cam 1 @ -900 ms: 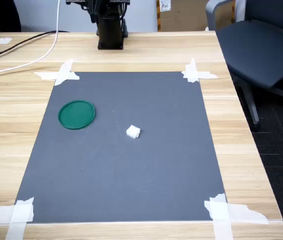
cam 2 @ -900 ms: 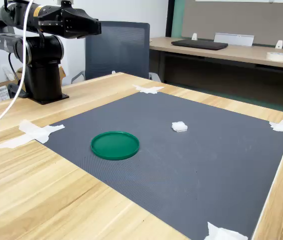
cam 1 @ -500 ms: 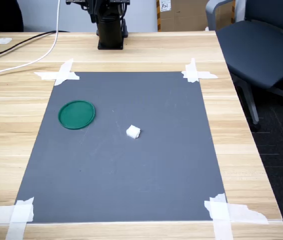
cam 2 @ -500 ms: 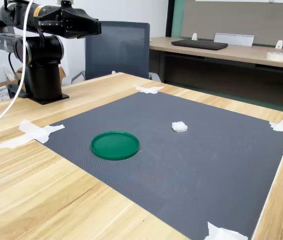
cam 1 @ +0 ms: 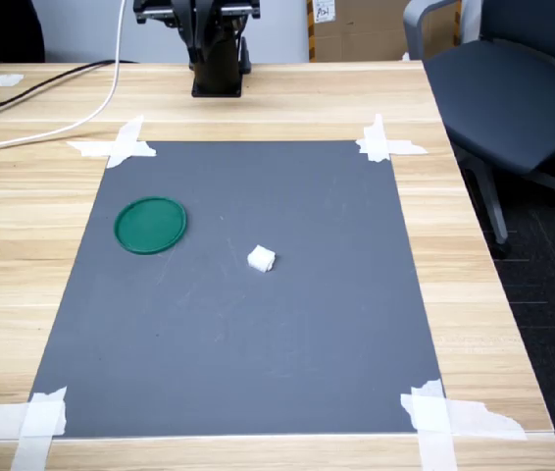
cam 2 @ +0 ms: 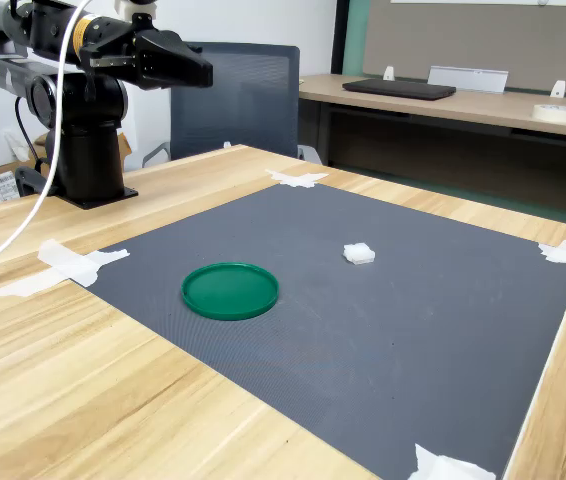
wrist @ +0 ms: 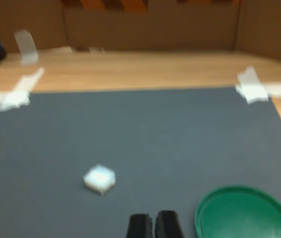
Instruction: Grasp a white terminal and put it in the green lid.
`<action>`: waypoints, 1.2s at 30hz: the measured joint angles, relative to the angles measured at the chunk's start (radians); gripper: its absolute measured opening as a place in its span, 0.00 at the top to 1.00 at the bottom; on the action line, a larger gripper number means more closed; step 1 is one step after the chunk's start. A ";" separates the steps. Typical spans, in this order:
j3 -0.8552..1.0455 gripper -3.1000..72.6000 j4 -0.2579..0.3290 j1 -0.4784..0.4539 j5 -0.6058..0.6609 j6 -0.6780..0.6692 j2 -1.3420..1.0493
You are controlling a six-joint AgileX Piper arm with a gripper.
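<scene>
End effector (cam 2: 203, 76) raised near the arm base, fingers pressed together, empty; white terminal (cam 2: 359, 253) well apart from it, beyond the green lid (cam 2: 230, 290), on the gray mat (cam 2: 383, 330)

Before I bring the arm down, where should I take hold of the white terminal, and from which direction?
Take the white terminal across two opposite flat sides, coming straight down from above. It is a small blocky piece lying alone on the grey mat, apart from the green lid, so nothing crowds it. It sits slightly turned, so the wrist probably needs rotating. The gripper looks nearly shut; open it first.
</scene>
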 joint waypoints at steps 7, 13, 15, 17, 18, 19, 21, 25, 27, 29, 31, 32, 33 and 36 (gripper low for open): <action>-0.077 1.00 0.000 0.000 -0.001 -0.012 0.168; -0.194 1.00 0.000 0.000 0.004 -0.024 0.337; -0.236 1.00 0.000 0.000 0.016 -0.040 0.399; -0.276 1.00 0.000 0.000 0.022 -0.063 0.460; -0.296 1.00 0.000 0.000 0.023 -0.077 0.490; -0.311 1.00 0.000 0.000 0.023 -0.089 0.513; -0.348 1.00 0.000 0.000 0.025 -0.123 0.566; -0.418 1.00 0.000 0.000 0.029 -0.186 0.655; -0.450 1.00 0.000 0.001 0.037 -0.224 0.697; -0.478 1.00 -0.006 0.023 0.035 -0.262 0.737; -0.497 1.00 -0.019 0.063 0.020 -0.300 0.773; -0.504 1.00 -0.026 0.085 0.010 -0.315 0.790; -0.510 1.00 -0.032 0.107 -0.005 -0.329 0.806; -0.518 1.00 -0.037 0.162 -0.046 -0.366 0.846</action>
